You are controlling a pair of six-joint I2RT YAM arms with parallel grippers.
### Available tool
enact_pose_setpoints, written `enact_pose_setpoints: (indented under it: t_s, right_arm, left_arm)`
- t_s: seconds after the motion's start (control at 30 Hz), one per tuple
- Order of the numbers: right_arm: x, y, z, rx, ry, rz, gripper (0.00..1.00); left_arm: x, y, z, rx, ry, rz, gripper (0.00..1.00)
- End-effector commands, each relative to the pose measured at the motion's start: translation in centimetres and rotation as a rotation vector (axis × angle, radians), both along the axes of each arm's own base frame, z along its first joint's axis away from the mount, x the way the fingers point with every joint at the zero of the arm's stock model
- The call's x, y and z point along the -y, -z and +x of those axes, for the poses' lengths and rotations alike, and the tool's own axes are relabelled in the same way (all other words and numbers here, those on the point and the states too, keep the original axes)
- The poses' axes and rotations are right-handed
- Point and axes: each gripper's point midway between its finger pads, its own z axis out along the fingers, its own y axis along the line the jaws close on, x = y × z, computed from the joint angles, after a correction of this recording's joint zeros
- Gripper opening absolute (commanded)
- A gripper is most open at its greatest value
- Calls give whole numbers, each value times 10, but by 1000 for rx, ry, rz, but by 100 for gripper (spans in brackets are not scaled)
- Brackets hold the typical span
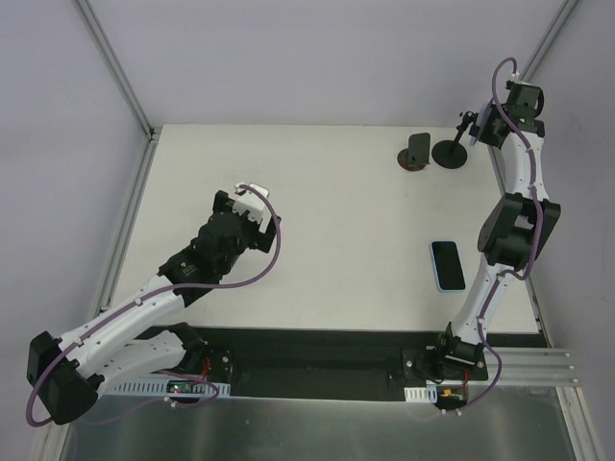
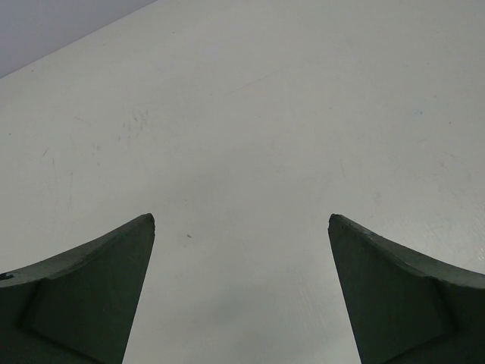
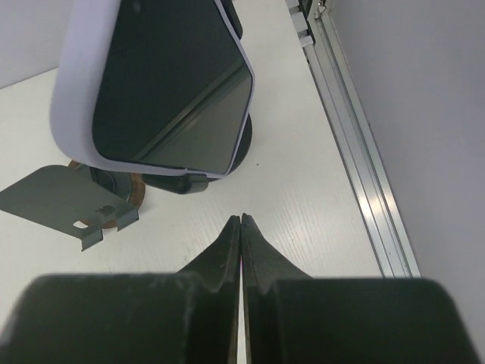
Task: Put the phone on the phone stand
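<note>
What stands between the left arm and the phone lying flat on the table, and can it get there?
Probably yes, though it is a long stretch: the left gripper is open, and only bare table lies between it and the phone.

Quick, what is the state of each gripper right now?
Left gripper: open, holding nothing.
Right gripper: closed, fingers together, holding nothing.
</note>
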Motion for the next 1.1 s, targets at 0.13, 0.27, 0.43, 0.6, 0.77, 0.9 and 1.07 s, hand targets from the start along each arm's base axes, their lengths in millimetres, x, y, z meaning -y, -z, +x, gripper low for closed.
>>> enact_pose_setpoints:
  t_s: [0.13,0.27,0.43,0.6,0.77,0.9,1.07]
  right_arm:
    - [-6,-32,34,155,-67,-26,1]
    - [-11,-29,41,170,-82,-11,1]
    - [-32,-28,41,172,-118,14,1]
    - [-44,-36,37,187,-121,12,1]
    - [-53,-34,36,190,-126,27,1]
    - [-55,-40,41,204,-142,34,1]
    - [-70,-50,15,142,-177,-32,6]
  left_arm:
    - [2,-15,5,19,-9,-41,96]
    - [2,-15,6,18,-7,-42,96]
    - [1,-16,6,21,-12,-45,96]
    - [1,-17,5,23,-10,-50,96]
    - [0,-20,4,31,-9,-56,96]
    - [-1,-21,4,35,-9,-59,96]
    - [-1,-22,4,38,-11,-56,96]
